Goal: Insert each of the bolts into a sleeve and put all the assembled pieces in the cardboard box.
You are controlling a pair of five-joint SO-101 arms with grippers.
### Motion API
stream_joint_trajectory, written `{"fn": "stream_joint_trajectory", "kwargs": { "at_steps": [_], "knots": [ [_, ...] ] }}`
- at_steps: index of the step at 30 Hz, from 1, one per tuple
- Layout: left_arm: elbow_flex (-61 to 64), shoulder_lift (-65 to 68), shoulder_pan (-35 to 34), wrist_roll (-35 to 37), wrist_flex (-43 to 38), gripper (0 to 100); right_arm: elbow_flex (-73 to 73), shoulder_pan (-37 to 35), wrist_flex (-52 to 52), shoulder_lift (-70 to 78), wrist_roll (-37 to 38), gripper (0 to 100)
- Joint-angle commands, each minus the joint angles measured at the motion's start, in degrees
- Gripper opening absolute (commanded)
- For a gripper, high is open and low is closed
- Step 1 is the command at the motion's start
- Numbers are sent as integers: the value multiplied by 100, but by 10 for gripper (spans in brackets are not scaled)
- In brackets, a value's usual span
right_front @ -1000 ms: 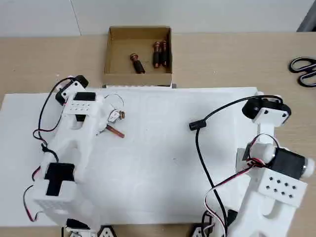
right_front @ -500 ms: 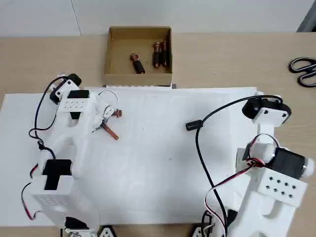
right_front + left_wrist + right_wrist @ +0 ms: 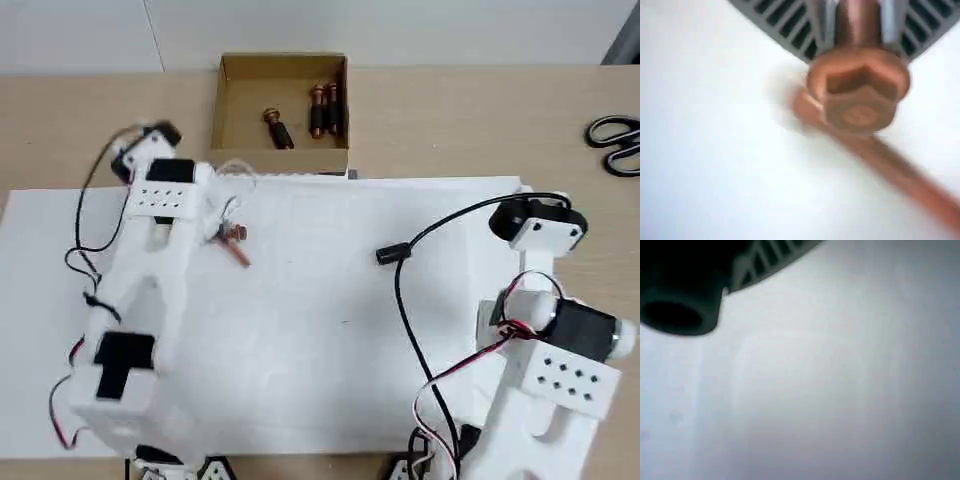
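Note:
My left gripper (image 3: pixel 230 232) hangs over the white mat's far left part, shut on a copper bolt (image 3: pixel 238 232). In the left wrist view the bolt's hex head (image 3: pixel 858 95) sticks out from between the grey ribbed jaws of the left gripper (image 3: pixel 857 27). A second copper bolt (image 3: pixel 241 253) lies on the mat just beside it, blurred (image 3: pixel 890 160) in that view. My right gripper (image 3: pixel 732 277) holds a black sleeve (image 3: pixel 679 315) above bare mat, its open end showing. The right arm (image 3: pixel 540 232) sits at the mat's right edge. The cardboard box (image 3: pixel 228 110) holds three assembled pieces (image 3: pixel 322 110).
The white mat (image 3: pixel 330 350) covers most of the wooden table. A black cable loops over the mat from the right arm, past a black sleeve lying there. Scissors (image 3: pixel 614 142) lie at the far right edge.
The left arm swung left, then back and toward the box, carrying its bolt. The loose bolt on the mat has turned and now lies closer to the held one. The right arm kept still.

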Motion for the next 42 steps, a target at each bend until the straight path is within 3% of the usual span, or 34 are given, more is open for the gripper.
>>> {"fn": "stream_joint_trajectory", "kwargs": {
  "at_steps": [1,10,16,25,31,36,42],
  "knots": [
    [-497,-958,237,-387,290,6,-290,-84,110,-119,-53,4],
    [-497,-2426,448,-1213,695,6,-1512,-295,198,-119,-114,3],
    [-497,-3314,413,-1512,747,6,-1723,-1095,-295,-558,-1037,3],
    [242,-4431,448,-1705,993,6,686,-2914,-1956,-2273,-1055,2],
    [1226,-5574,413,-1864,510,6,2541,-4127,-3099,-4057,-1029,2],
    [2387,-6778,422,-1960,-123,6,3824,-4945,-3301,-5569,-1020,2],
    [3741,-8097,457,-1960,-615,6,4035,-5446,-3433,-5429,-1064,2]
  ]
}}
